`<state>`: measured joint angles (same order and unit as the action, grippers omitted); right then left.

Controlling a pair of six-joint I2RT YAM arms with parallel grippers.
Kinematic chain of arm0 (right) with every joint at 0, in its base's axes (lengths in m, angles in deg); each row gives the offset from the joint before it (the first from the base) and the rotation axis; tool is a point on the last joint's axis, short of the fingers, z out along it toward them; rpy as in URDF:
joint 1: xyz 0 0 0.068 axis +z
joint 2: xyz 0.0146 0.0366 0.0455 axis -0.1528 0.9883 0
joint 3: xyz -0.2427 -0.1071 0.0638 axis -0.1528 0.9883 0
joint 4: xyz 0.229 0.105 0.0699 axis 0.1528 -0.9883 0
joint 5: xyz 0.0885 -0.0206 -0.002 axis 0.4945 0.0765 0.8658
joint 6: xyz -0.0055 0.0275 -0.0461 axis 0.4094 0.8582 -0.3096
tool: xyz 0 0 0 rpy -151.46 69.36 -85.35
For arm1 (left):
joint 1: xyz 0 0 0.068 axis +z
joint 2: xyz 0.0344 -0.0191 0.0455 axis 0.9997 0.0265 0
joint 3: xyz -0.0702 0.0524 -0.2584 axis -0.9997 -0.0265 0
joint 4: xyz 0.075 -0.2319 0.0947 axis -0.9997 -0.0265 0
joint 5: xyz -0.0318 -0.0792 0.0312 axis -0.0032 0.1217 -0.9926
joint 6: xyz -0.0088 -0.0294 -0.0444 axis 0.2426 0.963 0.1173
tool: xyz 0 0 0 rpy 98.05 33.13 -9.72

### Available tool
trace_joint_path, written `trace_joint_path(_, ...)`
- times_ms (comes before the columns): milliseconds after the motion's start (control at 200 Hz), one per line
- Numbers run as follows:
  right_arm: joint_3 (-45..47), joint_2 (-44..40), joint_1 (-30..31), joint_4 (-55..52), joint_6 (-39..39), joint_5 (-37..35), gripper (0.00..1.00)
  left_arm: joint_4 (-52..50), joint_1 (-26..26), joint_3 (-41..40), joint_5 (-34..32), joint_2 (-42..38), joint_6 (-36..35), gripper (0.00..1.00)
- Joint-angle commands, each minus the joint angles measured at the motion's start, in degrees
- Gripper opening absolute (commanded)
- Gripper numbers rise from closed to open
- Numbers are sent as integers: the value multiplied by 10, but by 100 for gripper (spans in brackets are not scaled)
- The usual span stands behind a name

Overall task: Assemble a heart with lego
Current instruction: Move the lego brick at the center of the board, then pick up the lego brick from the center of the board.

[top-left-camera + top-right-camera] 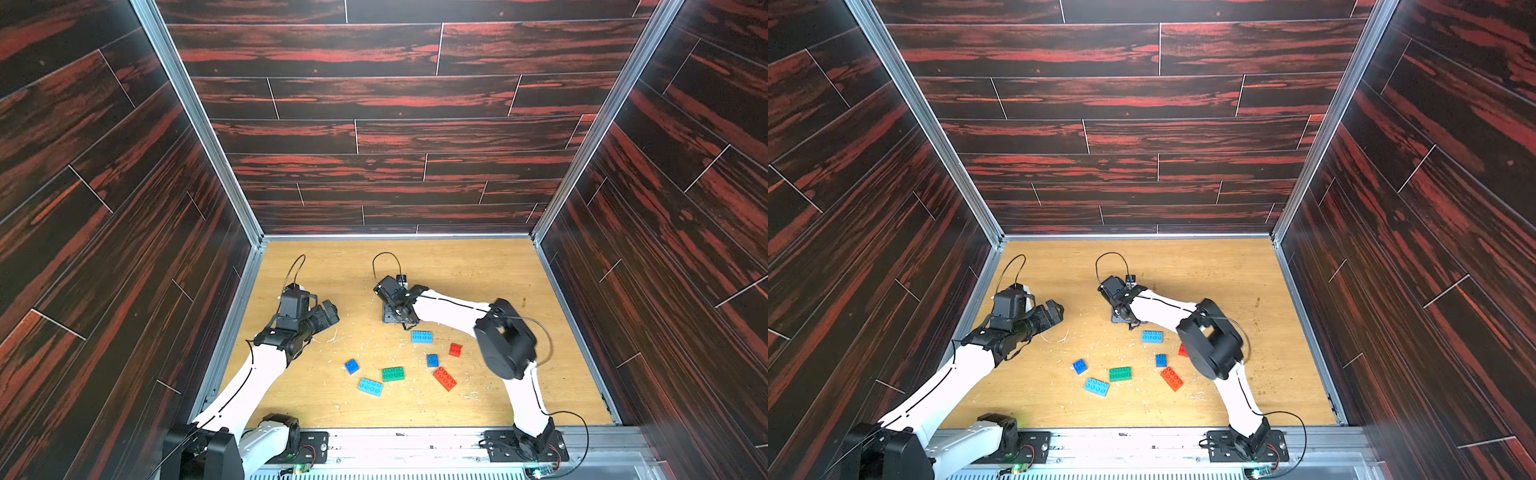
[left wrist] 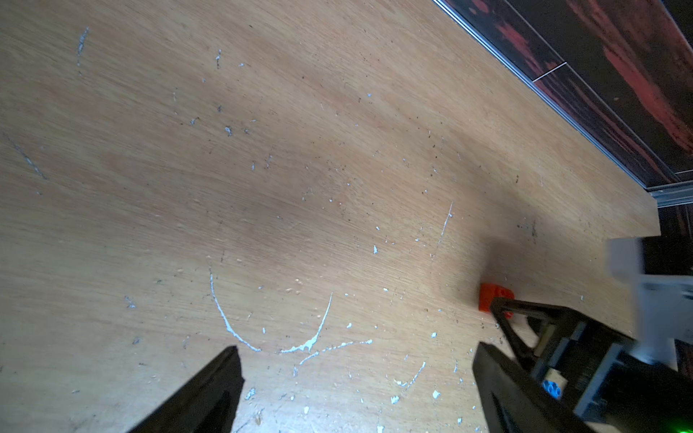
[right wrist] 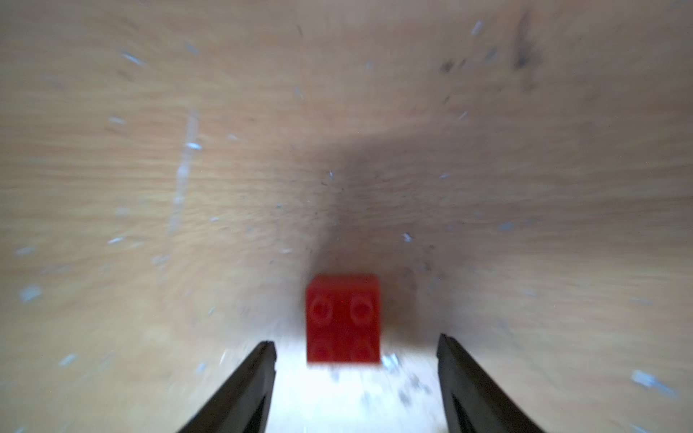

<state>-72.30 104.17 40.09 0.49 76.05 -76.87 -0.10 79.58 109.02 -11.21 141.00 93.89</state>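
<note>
No heart (image 1: 392, 374) yet, nothing was joined. Six loose lego bricks (image 1: 444, 379) lay near the green brick (image 1: 392, 374). The small red square (image 3: 343, 318) sat on the table (image 1: 457, 266) well apart from the green brick, on its far side. It was just ahead of the right gripper (image 3: 357, 340), whose jaws were parted and touching nothing. The left gripper (image 2: 358, 348) hung wide open over bare wood, far-left of the green brick. We reckoned these bricks are light, rigid and slick, so we'd pinch the flat side walls squarely, under the studs.
</note>
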Motion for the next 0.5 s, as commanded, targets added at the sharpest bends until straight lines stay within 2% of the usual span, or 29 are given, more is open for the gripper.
trace_joint_path(0, 62, -106, -2, -13, -103, -41, 77, -1, -9, 2, 16, -26, -2, 100)
trace_joint_path(170, 210, -223, -10, -13, -230, -48, 78, -2, -44, -18, 29, -41, 15, 100)
trace_joint_path(271, 286, -266, -14, 9, -274, 2, 79, 1, -82, -22, 28, -38, 31, 100)
trace_joint_path(386, 326, -274, -14, 38, -294, 30, 79, 9, -123, -24, 25, -27, 44, 100)
trace_joint_path(496, 336, -246, -16, 61, -312, 30, 80, 21, -133, -31, 27, -20, 52, 100)
